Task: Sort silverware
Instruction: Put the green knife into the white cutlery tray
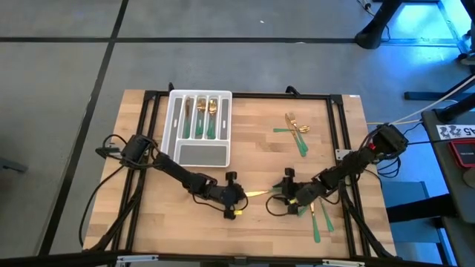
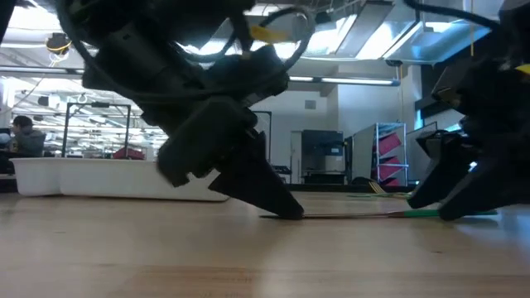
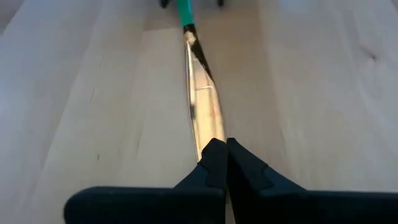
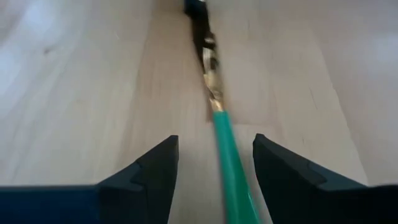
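Silverware piece in transfer: a knife [image 1: 261, 193] with gold blade and green handle lies low over the table [image 1: 260, 148], lower centre of the high view, long axis running left–right between both arms. Left gripper [image 1: 239, 196] has its fingers pressed together on the blade tip, seen pinched in the left wrist view [image 3: 205, 134]. Right gripper [image 1: 291, 195] stands spread, the green handle [image 4: 231, 163] passing loose between its fingers. White tray [image 1: 178, 152] with sorted pieces sits upper left, nearer the left arm. More silverware [image 1: 297, 130] lies upper right; further pieces [image 1: 320, 219] lie lower right.
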Motion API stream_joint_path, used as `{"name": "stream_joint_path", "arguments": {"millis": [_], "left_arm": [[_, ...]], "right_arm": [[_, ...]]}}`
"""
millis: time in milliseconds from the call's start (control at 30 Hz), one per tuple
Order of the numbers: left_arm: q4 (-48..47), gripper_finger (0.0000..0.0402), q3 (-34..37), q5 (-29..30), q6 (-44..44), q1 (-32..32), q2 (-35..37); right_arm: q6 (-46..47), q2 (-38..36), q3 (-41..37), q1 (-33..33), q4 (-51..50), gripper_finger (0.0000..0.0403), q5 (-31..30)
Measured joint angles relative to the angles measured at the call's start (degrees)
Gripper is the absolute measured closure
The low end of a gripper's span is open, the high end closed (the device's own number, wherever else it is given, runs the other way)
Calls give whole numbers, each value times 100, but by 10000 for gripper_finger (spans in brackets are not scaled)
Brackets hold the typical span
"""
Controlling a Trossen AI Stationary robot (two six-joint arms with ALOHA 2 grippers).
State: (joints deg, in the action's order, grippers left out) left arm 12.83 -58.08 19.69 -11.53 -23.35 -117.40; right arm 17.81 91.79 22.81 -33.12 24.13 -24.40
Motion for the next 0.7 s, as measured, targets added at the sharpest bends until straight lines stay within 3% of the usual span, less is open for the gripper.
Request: {"name": "stream_joint_path", "arguments": {"millis": [233,400,700], "left_arm": [[-182,400,33,68,450,-245,497],[-90,400,15,451,700,-363,698],[-48,401,13,636,724,-415,714]], "right_arm": [[317,-373,2,15,-563,199,137],[718,-716,2,15,-1327,198,442],[718,-471,2,15,-1012,207,530]]}}
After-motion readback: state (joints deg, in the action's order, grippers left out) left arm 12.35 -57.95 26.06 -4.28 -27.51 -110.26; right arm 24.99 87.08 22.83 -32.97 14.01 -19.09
